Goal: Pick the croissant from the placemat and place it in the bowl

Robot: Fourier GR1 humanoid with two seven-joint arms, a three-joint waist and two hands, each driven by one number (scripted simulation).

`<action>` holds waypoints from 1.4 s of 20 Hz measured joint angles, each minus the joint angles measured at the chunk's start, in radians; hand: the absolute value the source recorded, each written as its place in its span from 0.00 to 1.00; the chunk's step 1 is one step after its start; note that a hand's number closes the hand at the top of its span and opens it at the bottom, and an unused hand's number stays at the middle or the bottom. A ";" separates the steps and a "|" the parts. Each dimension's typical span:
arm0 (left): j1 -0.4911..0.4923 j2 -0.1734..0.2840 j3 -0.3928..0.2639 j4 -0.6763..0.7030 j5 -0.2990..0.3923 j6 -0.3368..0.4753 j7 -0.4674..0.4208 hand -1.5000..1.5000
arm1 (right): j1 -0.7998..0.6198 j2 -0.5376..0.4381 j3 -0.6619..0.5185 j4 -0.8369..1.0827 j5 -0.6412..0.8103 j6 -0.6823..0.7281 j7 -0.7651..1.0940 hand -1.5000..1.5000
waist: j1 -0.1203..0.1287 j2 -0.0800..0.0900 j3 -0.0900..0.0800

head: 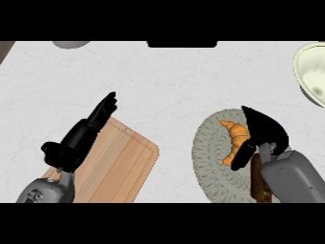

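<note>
Right hand (265, 129) sits over the right half of the placemat (208, 157), fingers curled down beside the croissant (237, 139), thumb reaching along its lower end; it touches the pastry, but whether it has closed round it cannot be told. Left hand (87, 129) lies over the top edge of the board (119, 164), fingers straight and pressed together, pointing up and right, holding nothing.

Items, largest to smallest:

Bench (165, 81): pale marbled top, fills most of the view. Dark strip at the far left edge.

Board: light wood, rounded corners, tilted, lower left of the bench. Nothing lies on it; the left forearm crosses its left side.

Placemat: round, grey-green, woven pattern, lower right of centre. Carries the croissant. Its right part is hidden by the right hand and forearm. A dark brown strip shows at its lower right, beside the forearm; what it is cannot be told.

Bowl (323, 78): cream, upper right corner, cut off by the view's edge. The inside that shows holds nothing. Well apart from the placemat.

Croissant: golden orange, curved, lying on the placemat's upper middle, lower end under the right hand. Not in the bowl.

Grey round object (71, 44): top edge, left of centre, mostly out of view.
</note>
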 measured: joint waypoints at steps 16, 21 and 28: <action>0.000 -0.074 0.050 0.018 -0.065 -0.051 -0.005 0.50 | -0.011 0.086 -0.076 0.149 0.210 -0.082 -0.198 1.00 | 0.000 -0.004 -0.004; -0.001 -0.078 0.046 0.019 -0.066 -0.053 -0.004 0.50 | 0.007 -0.037 0.078 0.053 0.181 0.058 -0.544 1.00 | 0.017 -0.008 0.002; -0.001 -0.081 0.036 0.023 -0.064 -0.062 0.002 0.50 | -0.016 -0.201 0.296 -0.132 0.180 0.168 -0.983 1.00 | 0.036 -0.022 0.009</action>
